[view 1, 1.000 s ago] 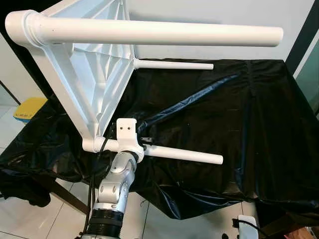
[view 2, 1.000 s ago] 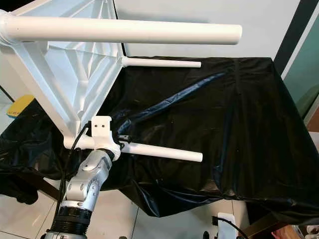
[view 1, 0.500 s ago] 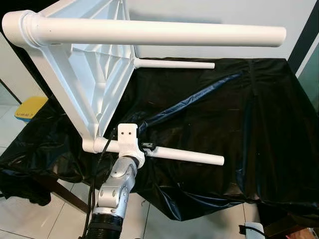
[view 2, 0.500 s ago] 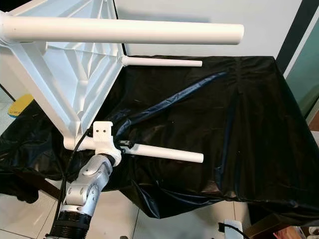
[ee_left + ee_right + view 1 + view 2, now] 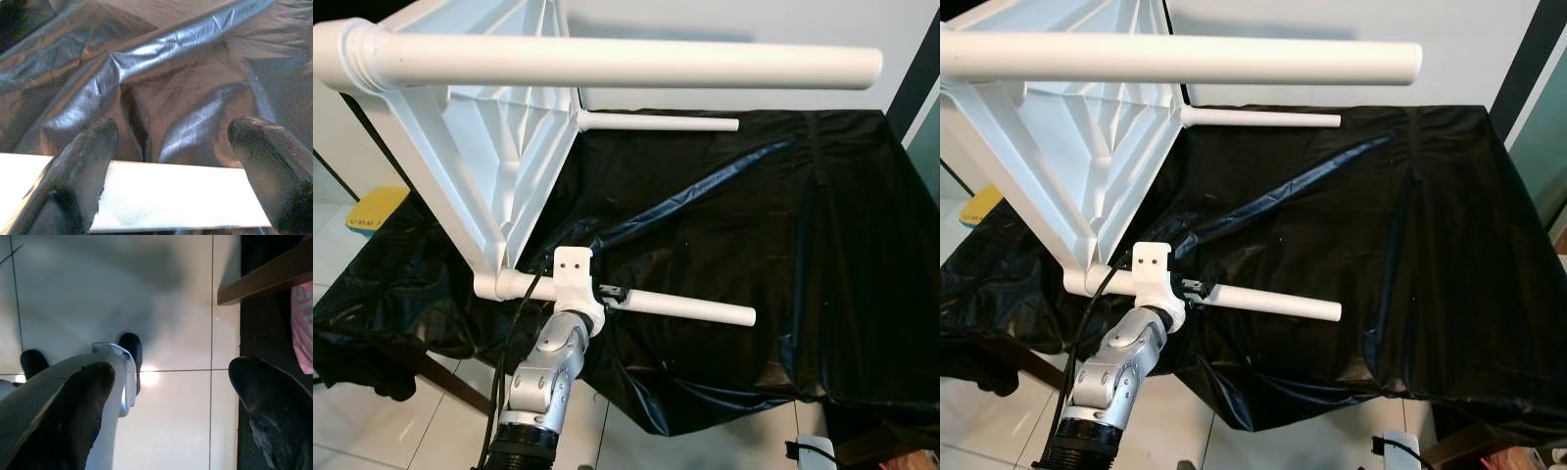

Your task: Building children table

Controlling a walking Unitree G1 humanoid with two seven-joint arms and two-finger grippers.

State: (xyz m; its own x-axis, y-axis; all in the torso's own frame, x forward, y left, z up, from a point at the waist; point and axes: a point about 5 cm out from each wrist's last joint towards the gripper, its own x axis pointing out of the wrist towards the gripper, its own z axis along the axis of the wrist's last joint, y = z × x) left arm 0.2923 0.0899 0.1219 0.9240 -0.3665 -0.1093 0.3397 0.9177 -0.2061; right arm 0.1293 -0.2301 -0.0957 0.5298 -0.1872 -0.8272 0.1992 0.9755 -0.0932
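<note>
From the head cameras, the white children's table (image 5: 480,137) is tipped on its side over the black plastic sheet (image 5: 783,225), its ribbed underside facing the robot's right. All legs run level and point the same way, toward the robot's right. The near lower leg (image 5: 680,308) is the one that matters: the left gripper (image 5: 612,292) sits against it just past its socket at the tabletop's lower corner, reaching across the leg's long axis. The left arm is plainly the nearer one; the right arm hangs low, off by the floor.

In the left wrist view, the two black fingers (image 5: 83,161) stand wide apart, and the white leg (image 5: 171,198) lies crosswise behind them, over the crinkled sheet. They both lie across the same side of it without pinching it.

In the right wrist view, the right gripper (image 5: 171,401) points down at pale floor tiles (image 5: 171,293), fingers spread and holding nothing, beside a wooden edge (image 5: 264,276).
</note>
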